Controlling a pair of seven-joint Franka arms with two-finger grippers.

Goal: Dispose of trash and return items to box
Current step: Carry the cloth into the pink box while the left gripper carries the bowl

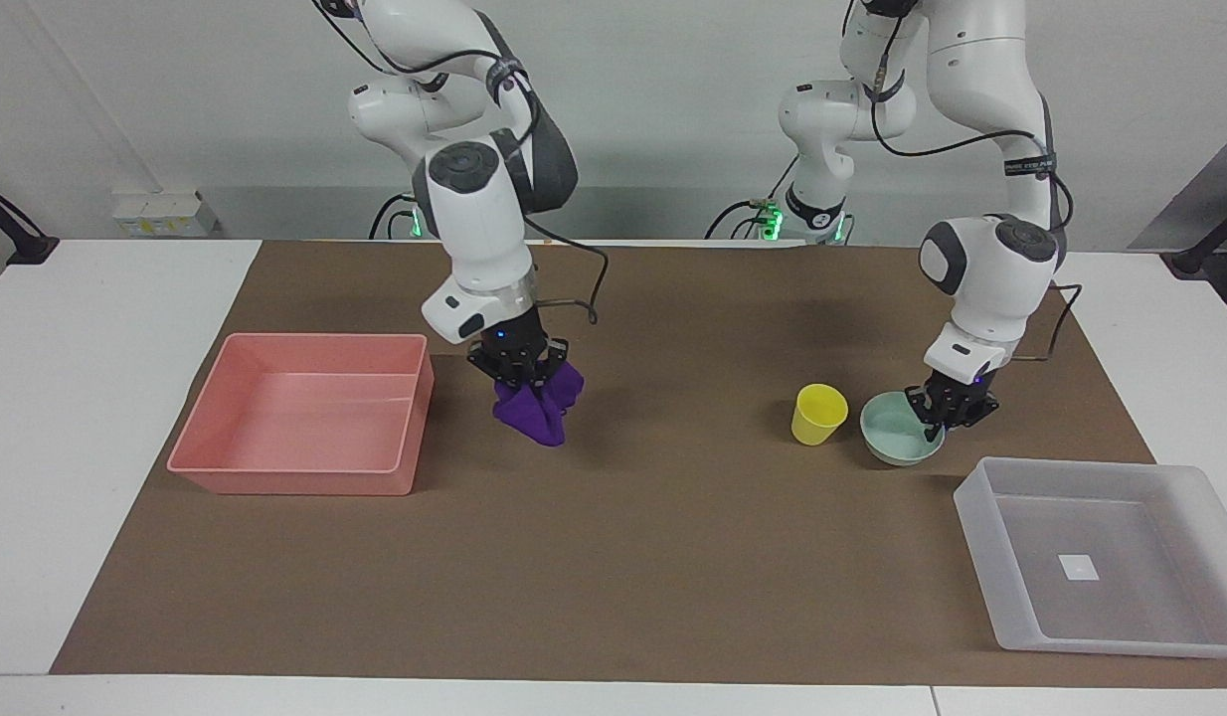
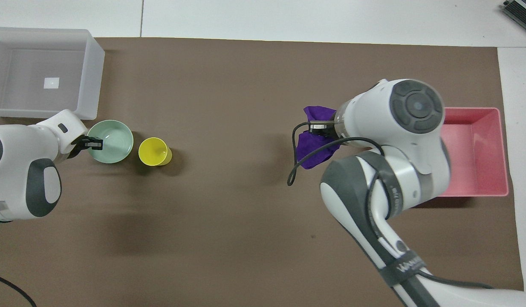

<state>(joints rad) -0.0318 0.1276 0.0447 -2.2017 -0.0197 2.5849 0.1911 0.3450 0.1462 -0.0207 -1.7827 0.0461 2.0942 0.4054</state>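
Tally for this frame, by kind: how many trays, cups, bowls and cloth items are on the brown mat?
Trays: 2, pink rectangular plastic tray and translucent whitish plastic tray
Cups: 1, small yellow plastic cup
Bowls: 1, shallow mint-green bowl
Cloth: 1, deep-purple cloth wad, lifted off the mat
Total: 5

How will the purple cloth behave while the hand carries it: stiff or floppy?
Probably floppy: the purple cloth hangs in loose folds below the right hand, which has it pinched off the mat. It looks light, and a hanging fold might catch the pink tray's wall.
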